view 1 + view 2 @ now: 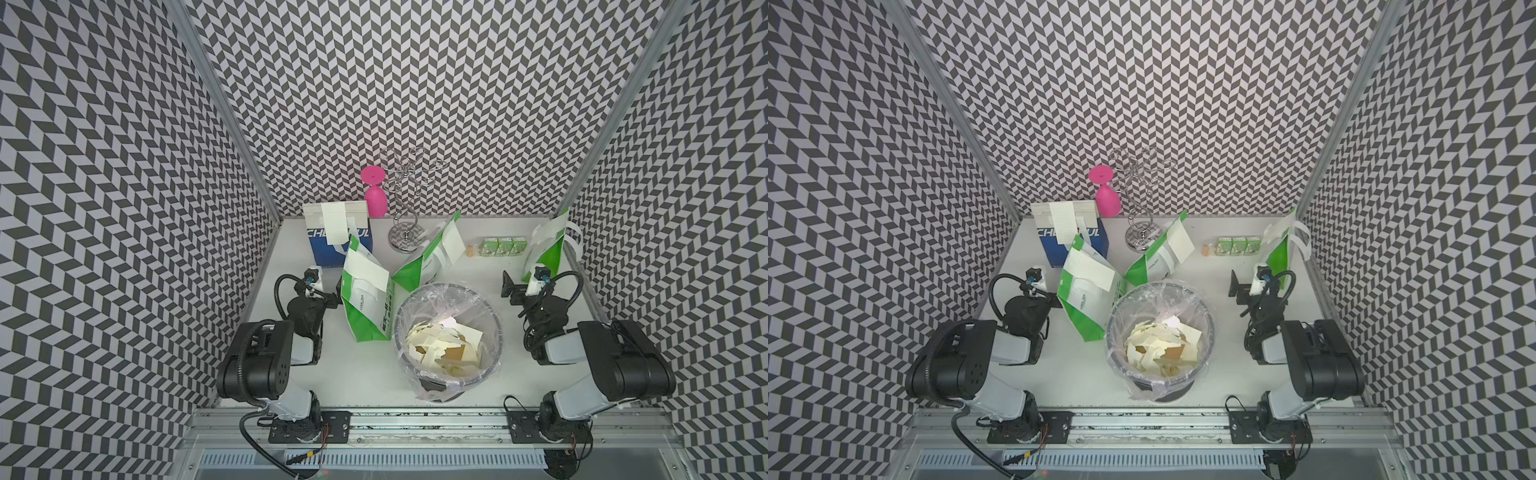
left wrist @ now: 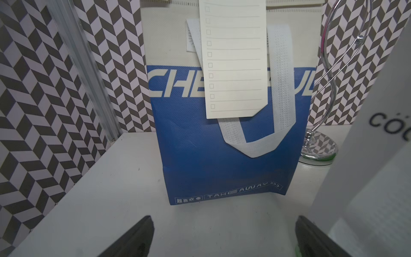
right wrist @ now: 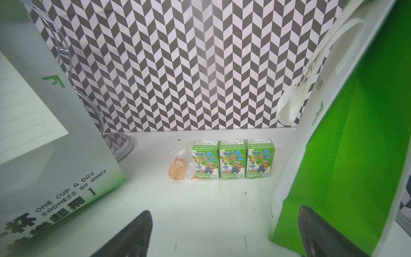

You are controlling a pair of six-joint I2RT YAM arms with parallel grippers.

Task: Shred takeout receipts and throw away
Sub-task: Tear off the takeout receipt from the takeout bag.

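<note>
One cream lined receipt (image 2: 233,62) hangs on the blue-and-white bag (image 1: 338,249) at the back left. Another receipt (image 1: 368,270) lies on the near green-and-white bag (image 1: 365,307). A further receipt (image 1: 454,245) is on the leaning middle bag (image 1: 419,266). Torn cream scraps (image 1: 440,347) fill the plastic-lined bin (image 1: 492,332) at the front centre. My left gripper (image 2: 224,222) (image 1: 322,293) is open and empty, low over the table and facing the blue bag. My right gripper (image 3: 224,213) (image 1: 525,284) is open and empty, beside the right-hand green bag (image 3: 355,144).
A pink goblet (image 1: 374,195) hangs upside down on a chrome wire stand (image 1: 405,237) at the back wall. Three green drink cartons (image 3: 232,159) and a small clear packet (image 3: 179,168) sit at the back right. Patterned walls close in three sides.
</note>
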